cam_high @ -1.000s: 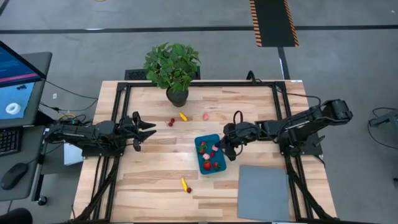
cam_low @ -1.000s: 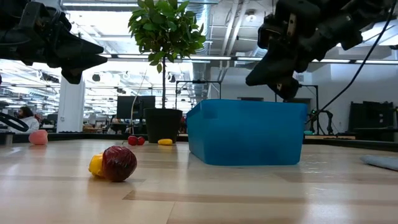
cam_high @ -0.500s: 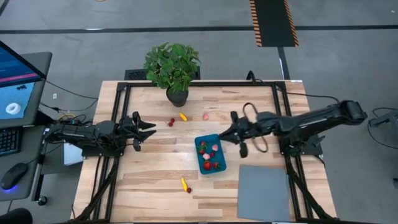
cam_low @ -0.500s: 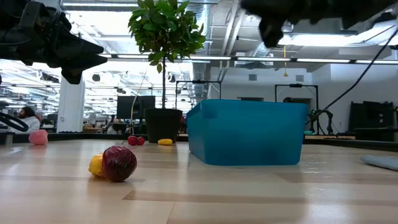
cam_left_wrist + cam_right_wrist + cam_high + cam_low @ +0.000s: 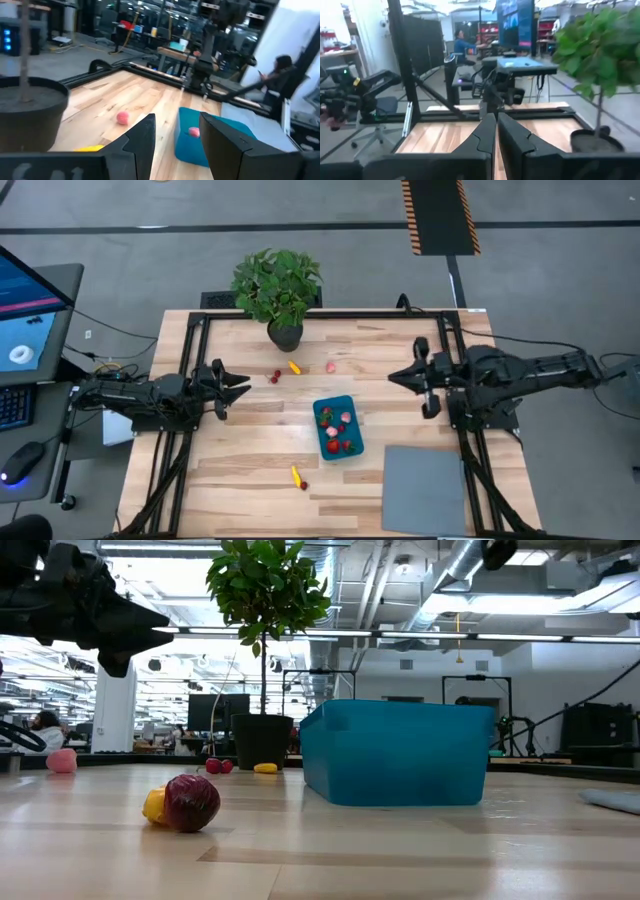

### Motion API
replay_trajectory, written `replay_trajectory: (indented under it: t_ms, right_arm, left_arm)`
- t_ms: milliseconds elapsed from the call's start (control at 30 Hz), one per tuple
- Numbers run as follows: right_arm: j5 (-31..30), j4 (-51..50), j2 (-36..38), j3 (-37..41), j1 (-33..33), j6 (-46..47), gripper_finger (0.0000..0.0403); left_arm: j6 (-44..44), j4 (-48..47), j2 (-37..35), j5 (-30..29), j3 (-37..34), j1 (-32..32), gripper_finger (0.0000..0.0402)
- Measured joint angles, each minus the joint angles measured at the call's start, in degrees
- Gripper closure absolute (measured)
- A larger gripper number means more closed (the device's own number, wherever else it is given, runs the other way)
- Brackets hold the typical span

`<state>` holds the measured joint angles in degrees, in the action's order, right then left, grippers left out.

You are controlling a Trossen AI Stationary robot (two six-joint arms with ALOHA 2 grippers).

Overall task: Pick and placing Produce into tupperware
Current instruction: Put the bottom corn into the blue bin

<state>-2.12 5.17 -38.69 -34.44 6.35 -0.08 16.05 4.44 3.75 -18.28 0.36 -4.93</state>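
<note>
Your right gripper (image 5: 398,374) has its jaws drawn almost together with nothing between them; it hangs above the surface (image 5: 240,450) at its right side, well apart from the tupperware (image 5: 337,427). Your left gripper (image 5: 243,383) has its jaws parted and empty, hovering over the left side of the surface and aimed toward the middle.

The tupperware sits near the centre of the surface, slightly right, with several red and pink produce pieces (image 5: 341,433) inside it. More produce lies loose: a dark red piece (image 5: 275,377) and a yellow piece (image 5: 294,367) just in front of the potted plant (image 5: 279,286), a pink piece (image 5: 331,366) beside them, and a yellow and a dark red piece (image 5: 183,804) touching each other near the front edge. A grey mat (image 5: 424,488) lies at the front right corner.
</note>
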Motion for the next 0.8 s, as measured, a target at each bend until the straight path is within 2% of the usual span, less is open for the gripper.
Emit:
replay_trajectory:
  t_ms: [167, 333, 467, 633, 800]
  right_arm:
    - [0.5, -4.7, 4.8, 0.0, 0.1, 0.0, 0.036]
    - [-0.6, -7.7, 10.1, 0.0, 1.3, -1.1, 0.0361]
    - [-3.2, -13.1, 14.1, 0.2, 1.4, -1.4, 0.0371]
    - [-4.0, -12.2, 20.7, 5.4, 1.4, 0.4, 0.038]
    - [-5.9, -9.6, 28.4, 13.4, 0.9, 5.7, 0.0371]
  left_arm:
    - [8.7, 0.0, 0.0, -0.4, 0.0, 0.0, 0.026]
    - [7.5, 0.3, 0.0, -3.9, 0.0, 0.0, 0.026]
    - [7.5, 0.3, 0.0, -4.3, 0.0, 0.0, 0.026]
    - [7.1, 0.4, 0.0, -5.0, 0.0, 0.0, 0.026]
    - [6.9, 0.4, 0.0, -6.0, 0.0, 0.0, 0.026]
